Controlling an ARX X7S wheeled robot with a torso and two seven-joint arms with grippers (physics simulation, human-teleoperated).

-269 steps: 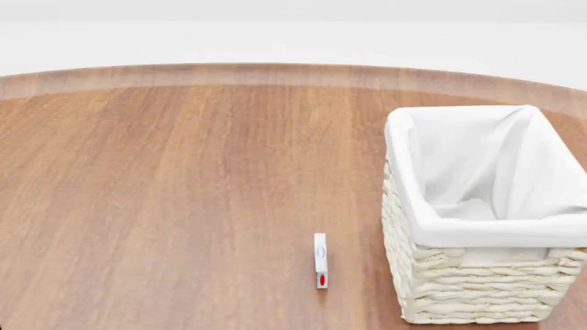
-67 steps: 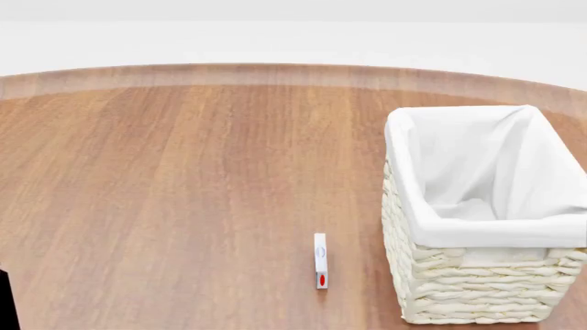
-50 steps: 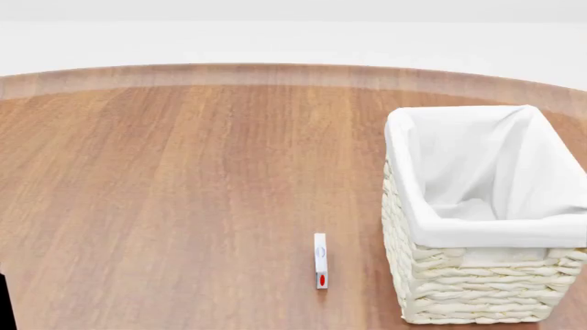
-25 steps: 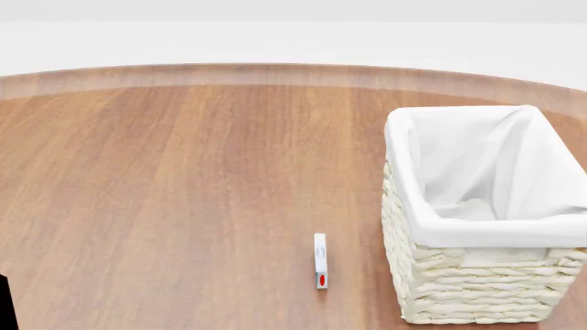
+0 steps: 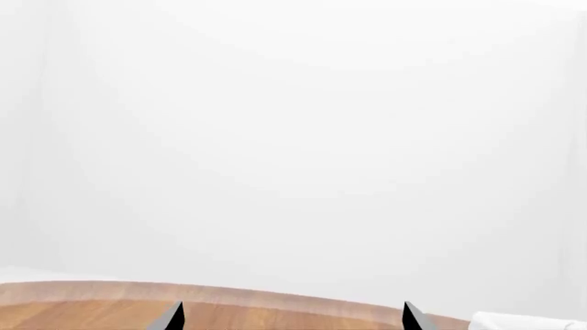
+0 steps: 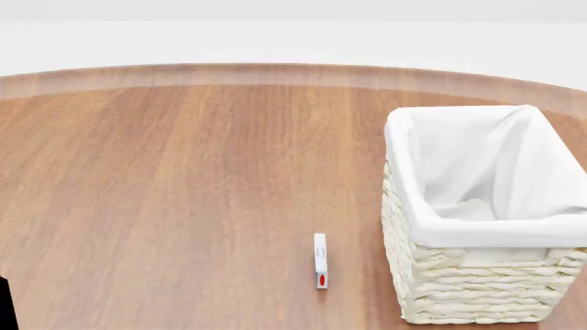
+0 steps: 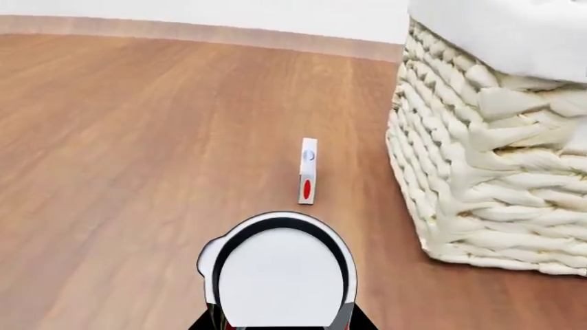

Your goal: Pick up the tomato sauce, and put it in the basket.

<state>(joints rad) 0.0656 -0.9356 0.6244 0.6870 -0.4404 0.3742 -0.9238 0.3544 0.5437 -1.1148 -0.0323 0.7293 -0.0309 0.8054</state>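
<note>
- Sitting right under the right wrist camera, the tomato sauce (image 7: pixel 280 278) shows only its silvery top, with a small white-and-red object on the bench (image 6: pixel 183 172) beyond it; the head view misses it.
- The right pincer (image 7: pixel 280 326) shows mere dark slivers flanking the can; I cannot tell whether it grips.
- The left pincer (image 5: pixel 291 320) is spread wide, holding nothing.
- The basket (image 6: pixel 396 172) holds no can, so lifting and placing likely remain.
</note>
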